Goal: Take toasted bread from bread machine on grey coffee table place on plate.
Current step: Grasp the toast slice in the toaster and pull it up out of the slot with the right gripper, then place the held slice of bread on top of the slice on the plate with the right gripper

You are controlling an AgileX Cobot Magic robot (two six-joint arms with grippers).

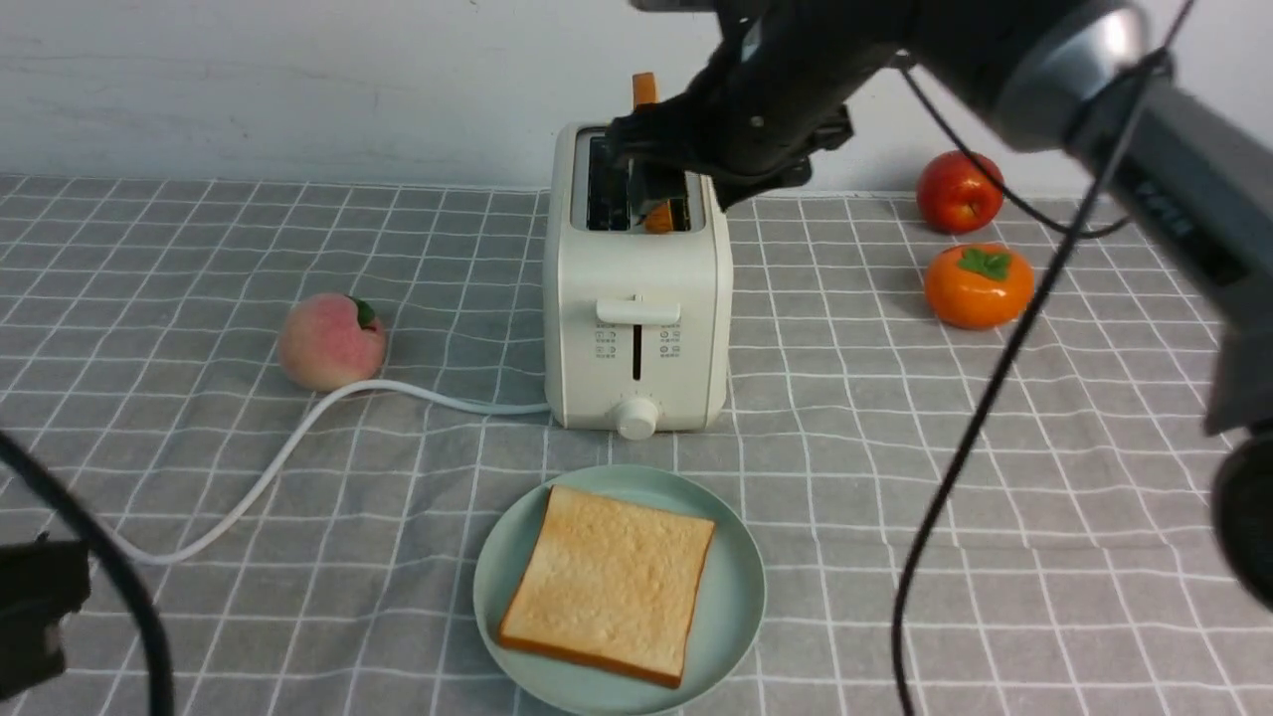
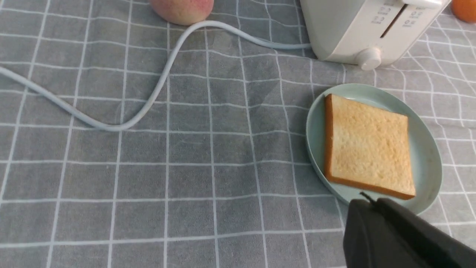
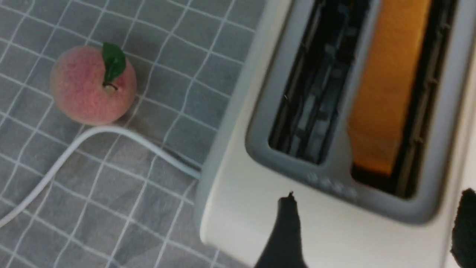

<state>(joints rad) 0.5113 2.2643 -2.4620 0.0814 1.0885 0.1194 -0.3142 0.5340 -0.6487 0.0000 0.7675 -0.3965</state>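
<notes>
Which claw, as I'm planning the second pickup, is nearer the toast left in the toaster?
Right. The right claw hangs open above the toast in the bread machine; the left claw hangs shut well left of the plate, farther off.

The bread machine (image 1: 636, 298) stands in the middle of the grey coffee table (image 1: 149, 249). Before it lies the plate (image 1: 746, 587), with one slice of toasted bread (image 1: 609, 587) flat on it; a second slice (image 3: 386, 96) stands in the right slot. The peach (image 1: 331, 341) lies left (just beside the cord (image 1: 288, 447)), the persimmon (image 1: 979, 285) right, the apple (image 1: 960, 191) behind it.
</notes>
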